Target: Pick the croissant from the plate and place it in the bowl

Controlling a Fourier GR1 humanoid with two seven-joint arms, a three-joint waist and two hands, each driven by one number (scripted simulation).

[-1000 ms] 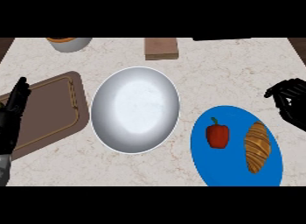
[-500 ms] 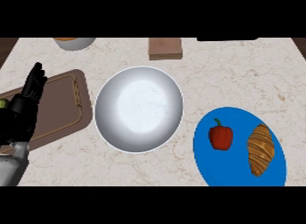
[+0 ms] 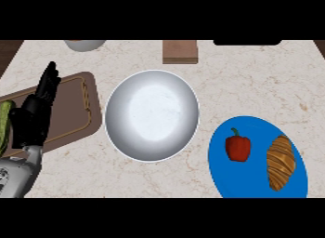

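A golden-brown croissant lies on the right half of a blue plate at the lower right of the head view, next to a red bell pepper. A large white bowl stands in the middle of the counter, left of the plate, with nothing in it. My left hand rests open at the left with straight fingers pointing up, over the cutting board. My right hand does not show.
A brown cutting board lies at the left with a green cucumber on its left part. A small wooden block and a grey dish stand along the far edge.
The right hand has left the view from the right edge. The view has shifted, so the left hand, the bowl and the plate now show further right in the picture.
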